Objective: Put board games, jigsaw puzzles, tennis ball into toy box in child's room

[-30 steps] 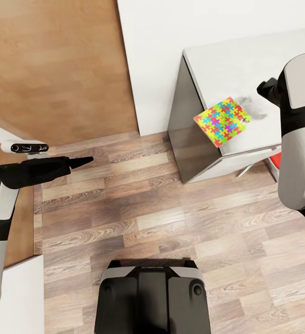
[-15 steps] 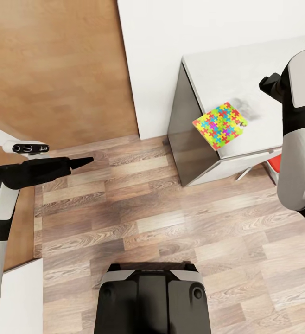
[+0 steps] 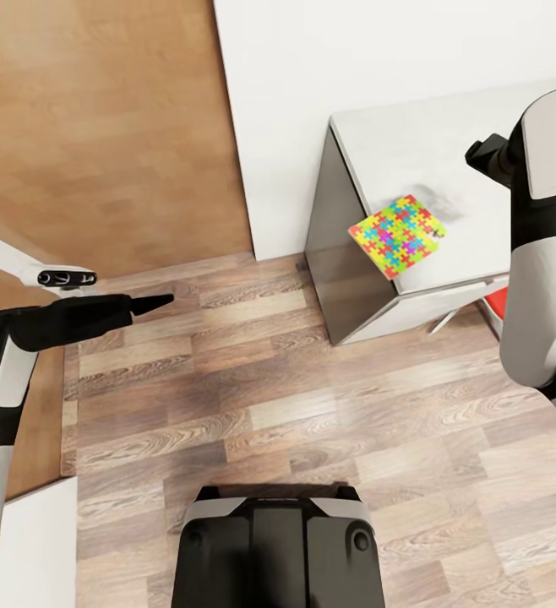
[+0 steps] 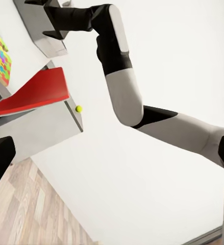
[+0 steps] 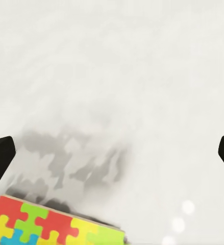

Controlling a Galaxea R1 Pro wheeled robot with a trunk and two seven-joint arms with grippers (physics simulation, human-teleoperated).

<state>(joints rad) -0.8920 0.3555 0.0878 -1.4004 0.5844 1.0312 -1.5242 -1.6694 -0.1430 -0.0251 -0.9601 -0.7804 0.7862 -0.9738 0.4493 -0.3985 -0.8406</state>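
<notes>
One jigsaw puzzle (image 3: 399, 235) overhangs the table (image 3: 413, 135); right pincer (image 5: 112, 153) gapes; left pincer (image 3: 161, 299) unclear.

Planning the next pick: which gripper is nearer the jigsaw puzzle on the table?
Right. The right gripper hovers over the table just beyond the jigsaw puzzle, its fingers spread wide in the right wrist view. The left gripper points over the floor, well off to the puzzle's left.

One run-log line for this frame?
phase: approach | jigsaw puzzle flat at table corner | right claw open above table, empty | left claw over floor
</notes>
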